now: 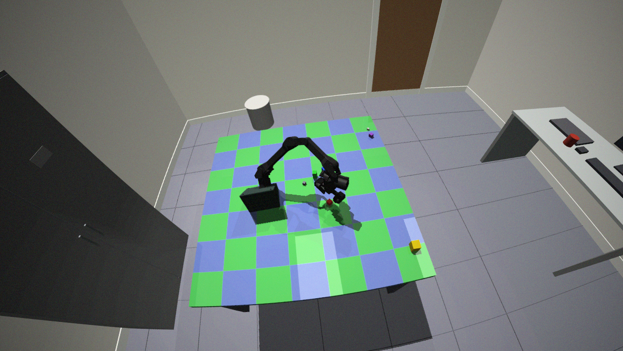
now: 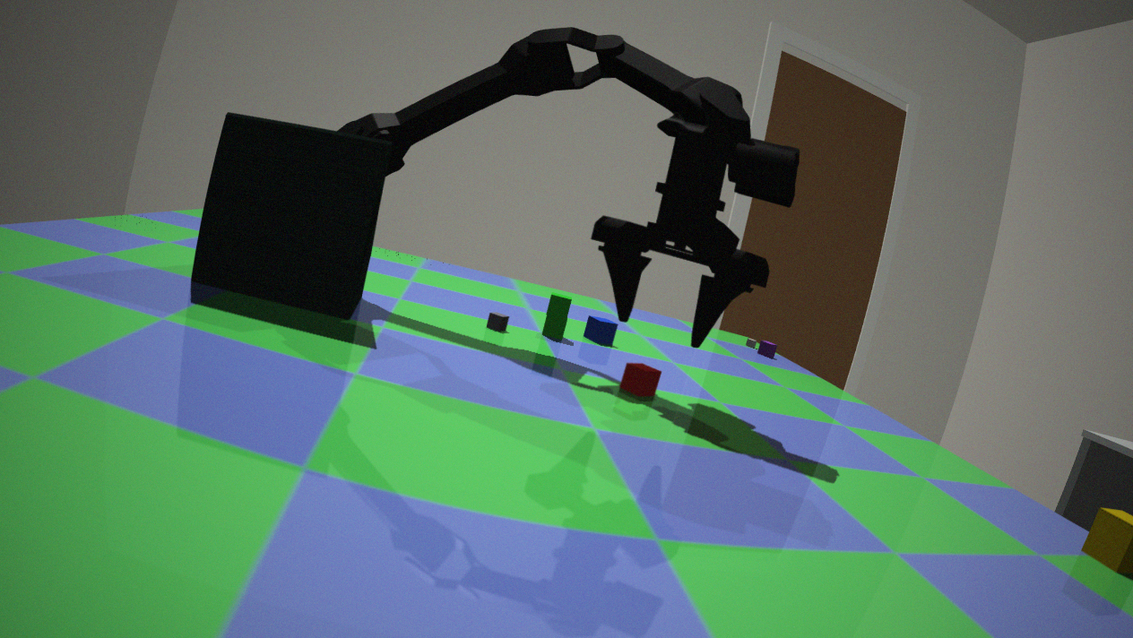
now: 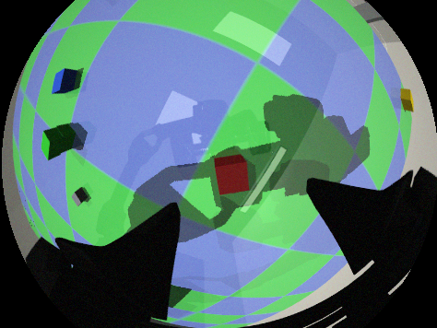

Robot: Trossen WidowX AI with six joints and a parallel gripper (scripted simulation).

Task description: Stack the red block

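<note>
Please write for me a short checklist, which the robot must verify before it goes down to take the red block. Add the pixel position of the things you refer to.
1. Black two-finger gripper [image 2: 659,332] [image 3: 245,198] open, with nothing between its fingers: ok.
2. Small red cube-shaped block [image 1: 329,202] [image 2: 639,382] [image 3: 232,175] resting on the checkered table top [image 1: 239,287] [image 2: 444,427] [image 3: 175,60]: ok.
3. Tall green block tower [image 1: 314,173] [image 2: 556,317] [image 3: 60,140] standing upright: ok.
4. Blue cube-shaped block [image 1: 323,169] [image 2: 600,331] [image 3: 65,81] apart from the tower: ok.
5. Fingertips low enough to grip the red block: not ok, they hang above it.
6. Fingers squared to the block's sides: cannot tell.
</note>
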